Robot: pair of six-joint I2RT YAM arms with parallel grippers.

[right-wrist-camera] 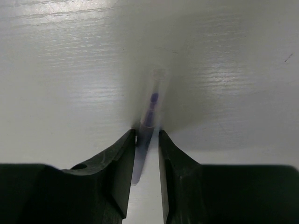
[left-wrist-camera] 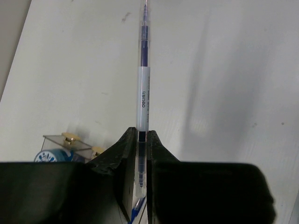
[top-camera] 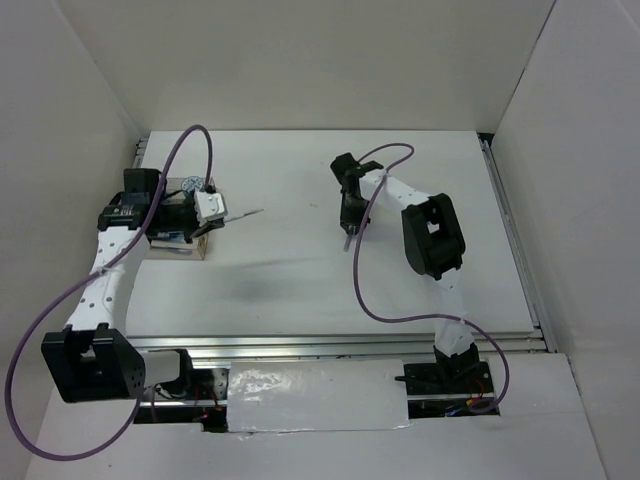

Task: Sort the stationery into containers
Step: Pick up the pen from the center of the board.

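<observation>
Hard to read much of the organizer box (top-camera: 186, 246): mostly covered by the left arm from overhead, and cut down to one clear corner with tan edges in the left wrist view. Next to that corner, only the top of a blue-white tub (left-wrist-camera: 49, 155), cropped by the black finger housing; impossible to say whether inside a compartment or beside the box. In the right wrist view, no more than a smear for the blurred pen (right-wrist-camera: 148, 116), purple-blue inside, outline lost.

Left gripper (left-wrist-camera: 141, 132) pressed together on the clear pen (left-wrist-camera: 144, 88), pinching near one end, with the long barrel sticking straight out ahead and pointing toward mid-table. Left arm folded back, wrist hanging over the box.

Right gripper (right-wrist-camera: 146, 133) aimed down at the table (top-camera: 300, 290) near its middle, forearm raised high behind. Jaws a little apart around the blurred pen, with a sliver of light by the right finger, so probably loose rather than pinched.

Wide stretch of white table between the two grippers and on toward the far wall. Box close to the left wall (top-camera: 60, 150); metal rail (top-camera: 515, 240) along the right edge.
</observation>
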